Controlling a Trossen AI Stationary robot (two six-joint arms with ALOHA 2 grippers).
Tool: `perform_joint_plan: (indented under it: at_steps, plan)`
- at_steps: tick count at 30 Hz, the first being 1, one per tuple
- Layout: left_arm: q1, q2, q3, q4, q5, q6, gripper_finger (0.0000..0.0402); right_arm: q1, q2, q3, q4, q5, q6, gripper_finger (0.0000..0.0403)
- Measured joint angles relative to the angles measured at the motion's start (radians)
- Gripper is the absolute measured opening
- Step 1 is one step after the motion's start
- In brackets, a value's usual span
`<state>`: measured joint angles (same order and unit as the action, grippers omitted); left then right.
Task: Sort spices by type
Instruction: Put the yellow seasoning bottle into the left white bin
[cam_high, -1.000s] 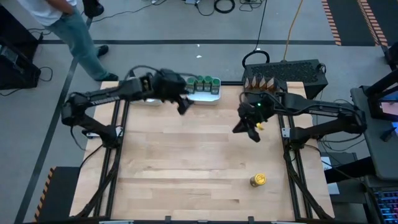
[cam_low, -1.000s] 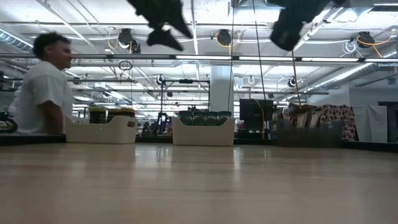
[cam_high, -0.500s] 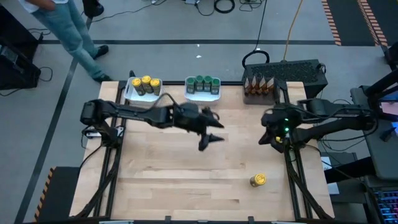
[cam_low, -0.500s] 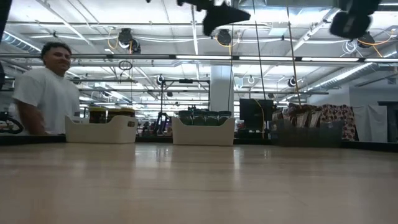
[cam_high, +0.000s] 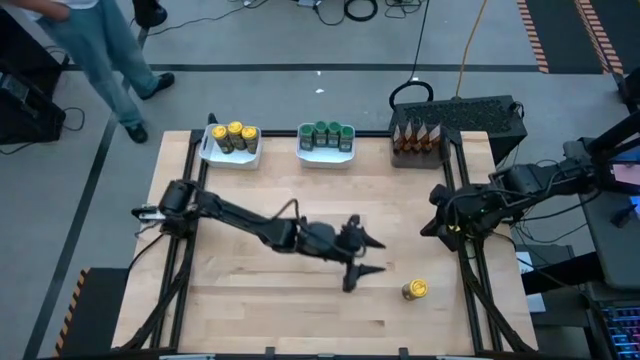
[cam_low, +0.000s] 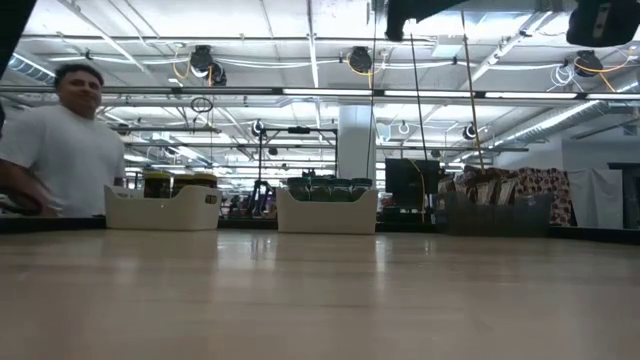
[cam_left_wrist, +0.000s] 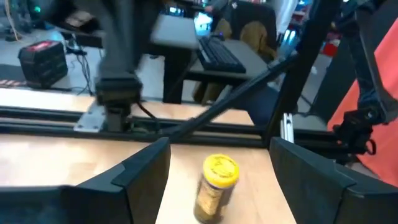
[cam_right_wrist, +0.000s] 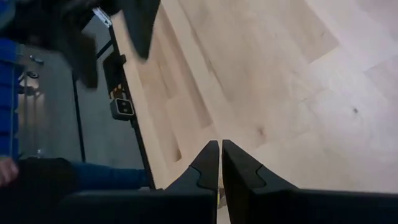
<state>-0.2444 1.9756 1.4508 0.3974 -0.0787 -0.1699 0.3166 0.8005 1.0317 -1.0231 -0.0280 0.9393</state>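
One round jar with a yellow lid stands alone on the table near its front right; in the left wrist view the jar shows ahead of my open fingers, apart from them. My left gripper is open and empty, just left of the jar, and also shows in its wrist view. My right gripper is shut and empty by the table's right edge, and also shows in its wrist view. More yellow-lid jars stand in a white tray, green-lid jars in another, and brown packets in a dark tray.
The white tray of yellow-lid jars, the white tray of green-lid jars and the dark tray of packets line the far edge. A person stands beyond the table's far left corner. Bare wood lies across the table's middle and left front.
My left gripper has swung from the far trays across the table toward the near right, ending open just left of the lone yellow-lid jar. My right gripper has drawn back toward the table's right edge. The jar has stayed put.
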Motion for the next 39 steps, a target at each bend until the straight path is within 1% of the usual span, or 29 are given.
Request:
perform_joint_plan:
  at_steps: [2,8,11,16,20,22,27,39]
  plan:
    - [-0.025,0.036,0.046,-0.017,-0.026,0.012,0.0279,0.009,0.000,0.000,-0.005,0.025,-0.005,0.0000]
    - [-0.069,0.195,0.230,-0.018,-0.088,0.079,0.0279,0.013,-0.004,0.000,-0.013,0.056,-0.038,0.0000]
    - [-0.074,0.286,0.336,-0.020,-0.104,0.083,0.0279,0.013,-0.006,0.000,-0.018,0.055,-0.067,0.0000]
    - [-0.074,0.433,0.495,-0.016,-0.167,0.117,0.0279,0.013,-0.010,0.000,-0.025,0.049,-0.126,0.0000]
    - [-0.076,0.517,0.591,-0.018,-0.170,0.155,0.0279,0.013,-0.021,0.000,-0.042,0.042,-0.173,0.0000]
    - [-0.077,0.543,0.617,-0.016,-0.171,0.156,0.0279,0.013,-0.029,0.001,-0.058,0.029,-0.189,0.0000]
    - [-0.077,0.583,0.632,-0.013,-0.166,0.144,0.0279,0.013,-0.048,0.001,-0.086,0.026,-0.201,0.0000]
    - [-0.067,0.589,0.633,-0.045,-0.114,0.124,0.0279,0.013,-0.070,0.001,-0.088,0.026,-0.219,0.0000]
